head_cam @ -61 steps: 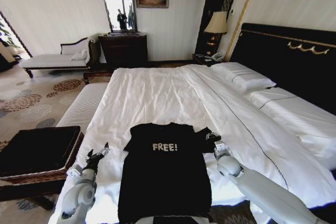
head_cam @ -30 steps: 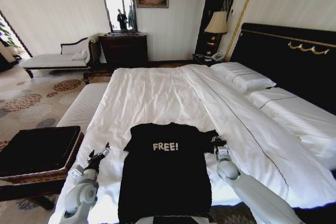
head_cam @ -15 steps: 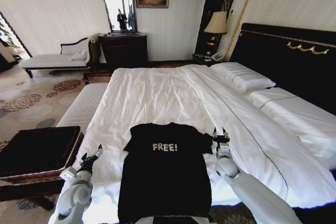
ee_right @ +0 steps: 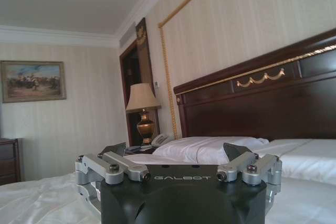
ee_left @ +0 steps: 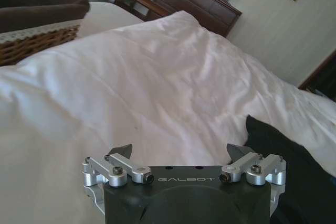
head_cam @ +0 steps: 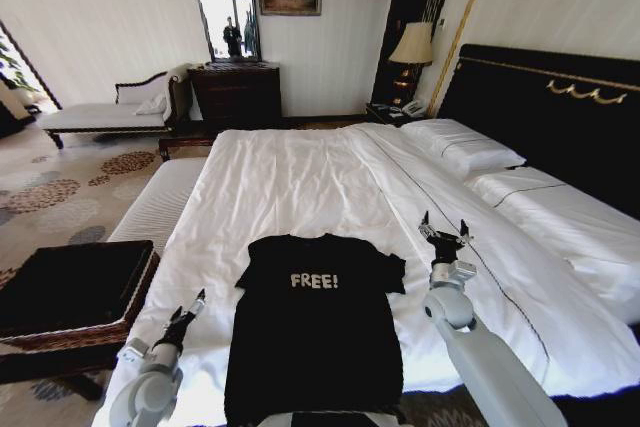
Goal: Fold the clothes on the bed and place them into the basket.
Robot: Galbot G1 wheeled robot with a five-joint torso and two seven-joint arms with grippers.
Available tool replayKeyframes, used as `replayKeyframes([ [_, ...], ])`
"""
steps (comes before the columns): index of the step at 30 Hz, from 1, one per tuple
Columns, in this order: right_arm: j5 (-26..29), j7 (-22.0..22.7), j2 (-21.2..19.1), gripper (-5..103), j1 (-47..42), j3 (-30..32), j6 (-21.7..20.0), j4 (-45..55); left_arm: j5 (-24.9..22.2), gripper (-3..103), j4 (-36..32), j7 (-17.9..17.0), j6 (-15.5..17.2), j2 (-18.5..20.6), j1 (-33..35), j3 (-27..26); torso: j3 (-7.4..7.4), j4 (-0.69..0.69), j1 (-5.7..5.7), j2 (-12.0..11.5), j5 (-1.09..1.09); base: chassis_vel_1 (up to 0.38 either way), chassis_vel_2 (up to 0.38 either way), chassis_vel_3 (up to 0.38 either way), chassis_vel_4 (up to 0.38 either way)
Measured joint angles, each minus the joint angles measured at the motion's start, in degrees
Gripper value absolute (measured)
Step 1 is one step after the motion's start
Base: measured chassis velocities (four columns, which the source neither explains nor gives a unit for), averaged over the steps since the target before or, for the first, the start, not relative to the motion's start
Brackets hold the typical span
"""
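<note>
T-shirt (head_cam: 312, 322) flat on bed (head_cam: 300, 182), lower centre. Left gripper (head_cam: 190, 308) lower left, spread, empty. Right gripper (head_cam: 444, 230) centre right, raised, spread, empty.

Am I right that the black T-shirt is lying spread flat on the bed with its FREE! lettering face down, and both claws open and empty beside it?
Not quite: the lettering faces up. The head view shows FREE! on the T-shirt, spread flat on the bed. The left claw and right claw are indeed open and empty beside it.
</note>
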Motion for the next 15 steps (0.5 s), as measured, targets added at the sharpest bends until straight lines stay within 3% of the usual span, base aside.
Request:
replayKeyframes([
  [2, 0.23, -0.01, 2.7, 100, -1.28, 1.55, -0.07, 0.45, 3.41, 100, -0.95, 0.13, -0.18, -0.33, 0.66, 2.87, 0.0, 0.0, 0.0, 0.0, 0.01, 0.0, 0.0, 0.0, 0.0],
  [8, 0.52, 0.01, 6.07, 100, -3.87, 4.37, -0.31, 1.24, 3.95, 100, -1.84, -0.42, 0.04, -1.58, 0.08, 7.48, 0.0, -0.01, 0.0, 0.0, 0.01, 0.0, 0.0, 0.0, 0.0],
  [10, 0.62, 0.04, 6.39, 100, -4.45, 5.02, -0.39, 1.25, 0.9, 100, -1.42, -1.21, 0.54, -2.28, -1.43, 8.49, 0.0, -0.01, 0.0, 0.0, 0.0, 0.0, 0.0, 0.0, 0.0],
  [12, 0.64, 0.12, 6.31, 100, -4.81, 5.26, -0.47, 0.98, -5.77, 100, 0.18, -3.07, 2.73, -3.44, -4.73, 8.72, 0.0, 0.01, 0.0, 0.0, 0.0, 0.0, 0.0, 0.0, 0.0],
  [13, 0.64, 0.12, 6.31, 100, -4.81, 5.26, -0.47, 0.98, -5.77, 100, 0.18, -3.07, 2.73, -3.44, -4.73, 8.72, 0.0, 0.01, 0.0, 0.0, 0.0, 0.0, 0.0, 0.0, 0.0],
  [15, 0.56, 0.17, 6.05, 100, -4.94, 5.15, -0.57, 0.75, -10.39, 100, 1.78, -4.7, 4.42, -4.41, -7.79, 8.13, 0.0, -0.01, 0.01, 0.0, -0.01, 0.0, 0.0, 0.0, 0.0],
])
